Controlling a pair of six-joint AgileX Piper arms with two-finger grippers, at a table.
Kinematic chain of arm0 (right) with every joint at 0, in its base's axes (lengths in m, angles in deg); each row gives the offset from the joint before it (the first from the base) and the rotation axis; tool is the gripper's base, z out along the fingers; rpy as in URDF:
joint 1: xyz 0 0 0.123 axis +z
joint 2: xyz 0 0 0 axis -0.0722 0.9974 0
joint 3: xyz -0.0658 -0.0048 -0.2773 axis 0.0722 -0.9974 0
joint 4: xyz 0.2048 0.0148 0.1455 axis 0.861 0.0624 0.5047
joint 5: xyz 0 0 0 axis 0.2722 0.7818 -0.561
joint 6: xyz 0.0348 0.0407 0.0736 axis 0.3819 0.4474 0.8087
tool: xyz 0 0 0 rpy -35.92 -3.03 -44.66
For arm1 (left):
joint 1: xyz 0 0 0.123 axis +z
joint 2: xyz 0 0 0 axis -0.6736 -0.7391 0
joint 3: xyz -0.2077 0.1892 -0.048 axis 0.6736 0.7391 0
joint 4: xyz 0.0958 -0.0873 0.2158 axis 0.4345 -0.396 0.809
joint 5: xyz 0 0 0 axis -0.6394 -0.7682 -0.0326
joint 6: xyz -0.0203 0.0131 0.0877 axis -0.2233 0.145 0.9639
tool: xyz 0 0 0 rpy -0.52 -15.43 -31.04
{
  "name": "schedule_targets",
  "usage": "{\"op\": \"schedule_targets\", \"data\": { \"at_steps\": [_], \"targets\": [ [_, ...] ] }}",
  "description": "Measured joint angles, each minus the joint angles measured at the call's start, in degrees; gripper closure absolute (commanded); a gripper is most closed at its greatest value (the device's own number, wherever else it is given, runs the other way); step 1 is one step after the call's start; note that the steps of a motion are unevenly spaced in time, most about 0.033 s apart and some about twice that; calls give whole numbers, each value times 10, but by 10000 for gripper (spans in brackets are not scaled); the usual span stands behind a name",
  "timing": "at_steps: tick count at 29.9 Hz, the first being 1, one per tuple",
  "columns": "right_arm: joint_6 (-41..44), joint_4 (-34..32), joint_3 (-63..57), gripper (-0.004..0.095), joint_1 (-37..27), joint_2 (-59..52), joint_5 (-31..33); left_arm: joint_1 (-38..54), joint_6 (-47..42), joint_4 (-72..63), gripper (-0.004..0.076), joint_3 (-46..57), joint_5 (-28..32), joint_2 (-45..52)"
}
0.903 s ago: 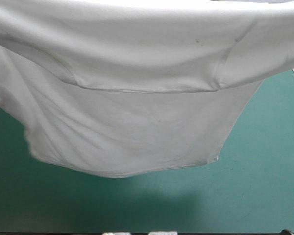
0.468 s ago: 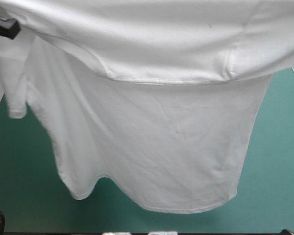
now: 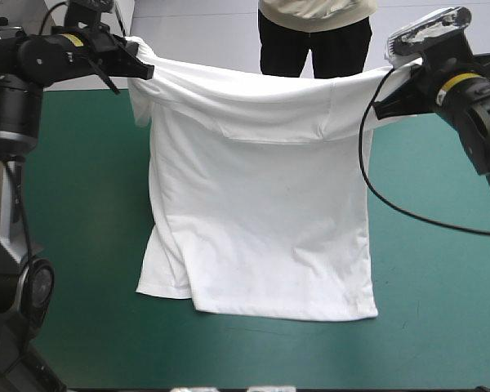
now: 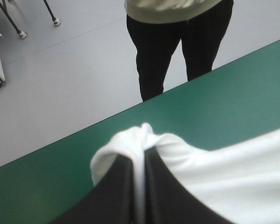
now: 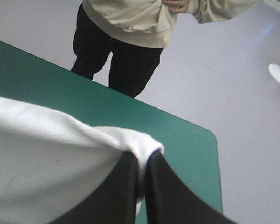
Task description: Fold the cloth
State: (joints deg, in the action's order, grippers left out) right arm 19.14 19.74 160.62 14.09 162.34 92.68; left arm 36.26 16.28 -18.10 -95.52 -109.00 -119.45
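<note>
The T-shirt is met first at its lower edge, well below both pincers, where it appears to touch the teal-green desk. The side below the left pincer seems to be doubled under there. From that edge the cloth is hung as one white sheet up to its two shoulders, drawn taut between the pincers so that its width is shown without heavy creases. The left pincer is pressed together on one shoulder corner, with a knob of cloth squeezed out just ahead of its black tips. The right pincer is pinched in the same way on the other shoulder, the cloth bulging ahead of it. Both are held high and well apart, it is judged, so that the T-shirt can be laid spread on the desk before any fold is made. No fold is judged to have been made yet.
</note>
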Motion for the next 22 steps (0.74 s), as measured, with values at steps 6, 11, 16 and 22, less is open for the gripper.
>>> {"op": "schedule_targets", "data": {
  "at_steps": [6, 11, 16, 22],
  "targets": [
    [-107, 214, -1, 926, -135, 107, -93, 0, 2, -2, 733, 2, 64, -90],
    [-196, 342, -1, 926, -188, 199, -119, 0, 2, -23, 733, 2, 95, -152],
    [-226, 379, -3, 924, -199, 280, -137, 0, 2, -58, 733, 2, 99, -218],
    [-228, 386, -4, 812, -199, 320, -137, 0, 2, -70, 733, 3, 79, -263]
  ]
}}
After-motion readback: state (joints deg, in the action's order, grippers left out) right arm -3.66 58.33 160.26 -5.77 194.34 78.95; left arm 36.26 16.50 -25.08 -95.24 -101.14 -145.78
